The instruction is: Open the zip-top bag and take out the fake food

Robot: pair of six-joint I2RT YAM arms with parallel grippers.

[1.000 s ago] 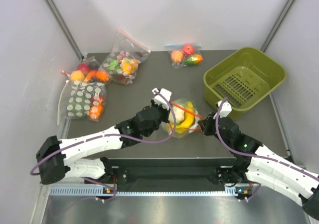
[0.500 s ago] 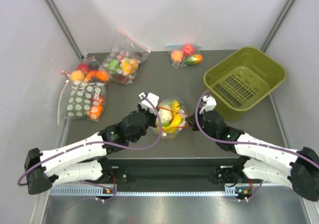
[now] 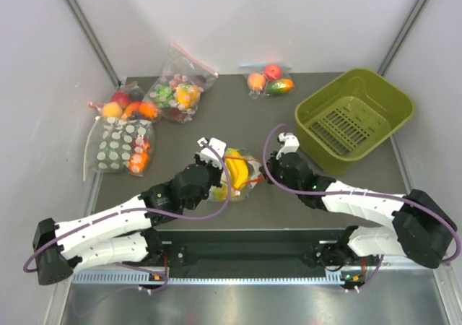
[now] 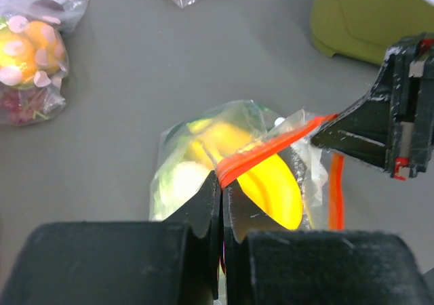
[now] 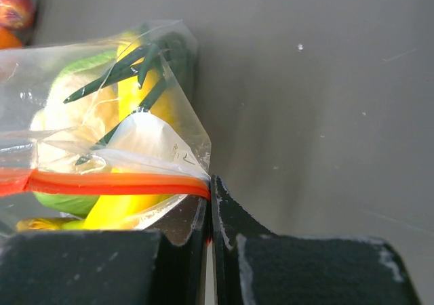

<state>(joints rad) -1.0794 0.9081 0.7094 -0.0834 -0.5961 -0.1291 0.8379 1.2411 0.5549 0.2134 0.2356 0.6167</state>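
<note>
The clear zip-top bag [image 3: 238, 175] hangs between my two grippers over the near middle of the table. Its red-orange zip strip [image 4: 271, 146] is stretched between them. Inside are the yellow bananas [image 4: 271, 183] and the whitish cauliflower head [image 4: 178, 183]. My left gripper [image 4: 222, 183] is shut on one end of the strip. My right gripper [image 5: 209, 183] is shut on the other end of the strip [image 5: 115, 181]. The bananas [image 5: 129, 210] and cauliflower [image 5: 68, 95] also show in the right wrist view. The right gripper's fingers [image 4: 380, 132] show in the left wrist view.
An olive-green basket [image 3: 354, 115] stands at the right. A small bag of peach, apple and green-orange piece [image 3: 268, 81] lies at the back. A bag of multicolour pieces [image 3: 177, 90], a clear bag of fruit [image 3: 123, 107] and a white-dotted bag [image 3: 123, 146] lie at the left.
Both grippers have moved left, the left one slightly to the front and the right one slightly back, with the bag held between them. The right arm has stretched further leftward across the table.
</note>
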